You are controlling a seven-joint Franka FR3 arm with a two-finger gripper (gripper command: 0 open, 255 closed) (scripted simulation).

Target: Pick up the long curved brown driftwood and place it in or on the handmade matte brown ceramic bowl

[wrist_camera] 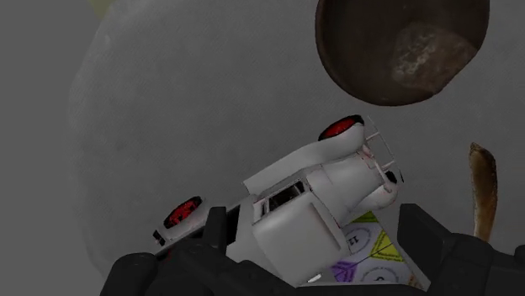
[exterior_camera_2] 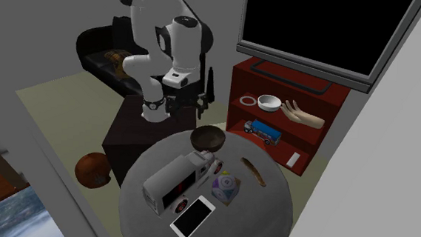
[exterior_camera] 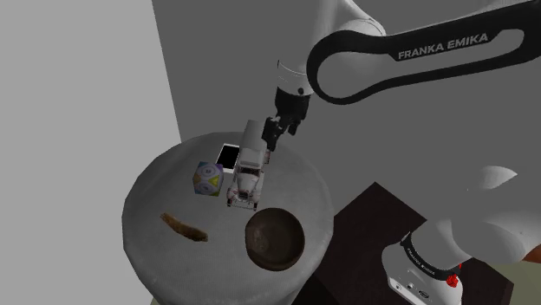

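Hovering above a white toy truck [exterior_camera: 247,178], my jaws stand apart, empty; the curved brown driftwood [exterior_camera: 184,228] lies on the tabletop [exterior_camera: 147,195], nine o'clock from the brown bowl [exterior_camera: 274,238], shoulder view.

White "FRANKA EMIKA" shows clearly along the arm [exterior_camera: 442,48] in the shoulder view. There's fainter lettering on its base [exterior_camera: 414,258], too small to read. Marks on the die [wrist_camera: 370,252] are unclear.
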